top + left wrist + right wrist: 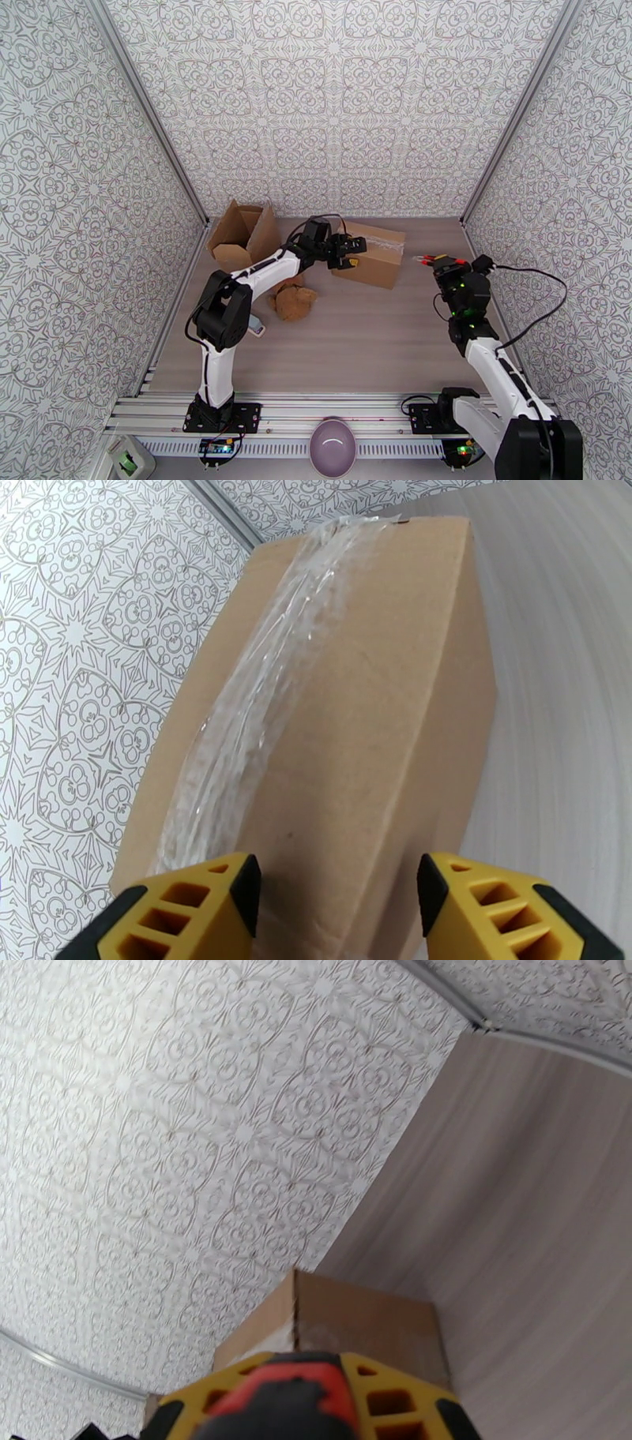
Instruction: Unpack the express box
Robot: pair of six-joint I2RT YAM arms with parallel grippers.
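Bowl point(333, 446) off tabletop's point(379, 347) near edge, centre. Taped box point(375, 260) lies near far edge, centre. Open box point(241, 233) in far left corner. Plush toy point(294, 302) near it. Left gripper point(352, 253) spread, at taped box's left end; contact unclear. Right gripper point(444, 262) clenched on red tool point(425, 258), right of taped box, apart.
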